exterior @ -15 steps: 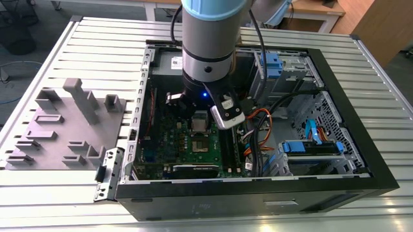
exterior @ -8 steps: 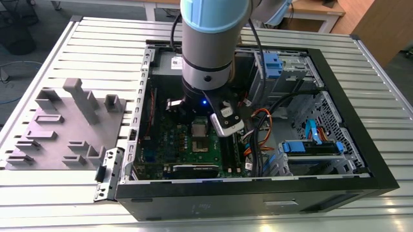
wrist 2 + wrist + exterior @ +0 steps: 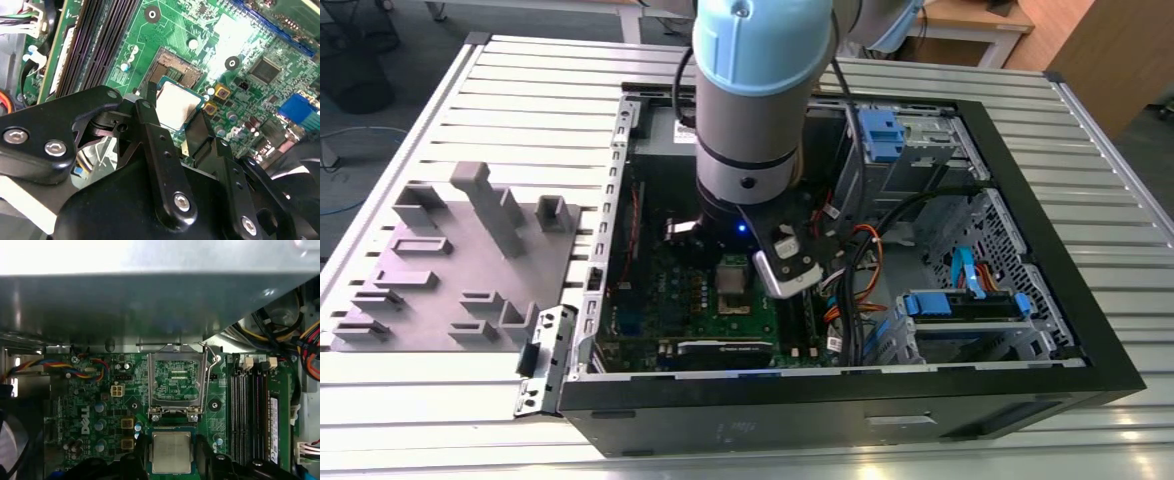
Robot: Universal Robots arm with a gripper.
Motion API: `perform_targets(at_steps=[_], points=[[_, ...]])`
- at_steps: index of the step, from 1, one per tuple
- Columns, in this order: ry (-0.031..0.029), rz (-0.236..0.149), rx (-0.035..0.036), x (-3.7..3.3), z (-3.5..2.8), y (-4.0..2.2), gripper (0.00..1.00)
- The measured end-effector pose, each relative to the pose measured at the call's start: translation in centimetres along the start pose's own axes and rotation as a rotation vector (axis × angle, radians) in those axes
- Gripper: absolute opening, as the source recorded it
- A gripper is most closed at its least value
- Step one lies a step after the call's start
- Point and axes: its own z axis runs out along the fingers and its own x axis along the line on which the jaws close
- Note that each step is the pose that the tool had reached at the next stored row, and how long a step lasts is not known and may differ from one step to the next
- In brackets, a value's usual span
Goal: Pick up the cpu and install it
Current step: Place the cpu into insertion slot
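The black two-fingered gripper [image 3: 176, 117] is clamped on the cpu [image 3: 179, 104], a small flat square chip with a dull silver top. Its fingers [image 3: 152, 130] pinch opposite edges so the chip sits level. The chip hangs over one edge of the open brown socket [image 3: 181, 70] on the green circuit board [image 3: 165, 30], apparently unseated. The silver metal socket frame [image 3: 150, 382] stands open, clearing the way, inside the black computer case [image 3: 854, 410].
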Motion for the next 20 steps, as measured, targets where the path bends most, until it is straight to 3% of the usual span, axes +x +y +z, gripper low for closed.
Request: perform_targets(at_steps=[7,16,20], points=[[0.0,0.0,-0.0001,-0.01,0.13,-0.02,0.47],[0.0,0.0,0.0004,-0.01,0.88,-0.17,0.47],[0.0,0.0,0.0067,-0.03,1.19,-0.21,0.47]])
